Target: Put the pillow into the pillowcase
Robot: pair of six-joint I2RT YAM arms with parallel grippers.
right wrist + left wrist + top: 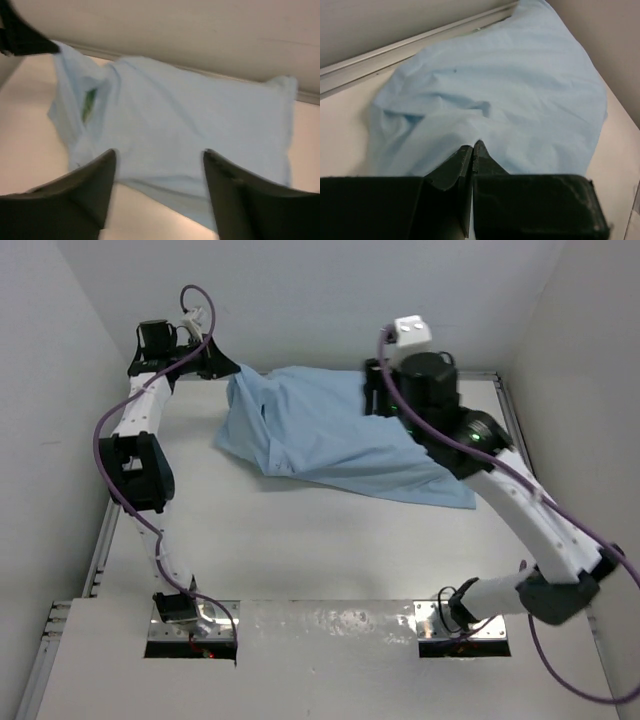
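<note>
The light blue pillowcase (330, 435) lies puffed along the far edge of the desk (300, 550), with bare desk running from it to the near edge. A slit at its left end shows green lining (90, 102); what fills it I cannot tell. The left tool (472, 149) pinches its far-left corner; the right tool (157, 165) gapes wide above it.

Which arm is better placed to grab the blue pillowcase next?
Probably the right. The right gripper is open and hangs above the pillowcase, with fabric directly below it. The left gripper is shut on the case's corner, so it is not free to take a new hold.
</note>
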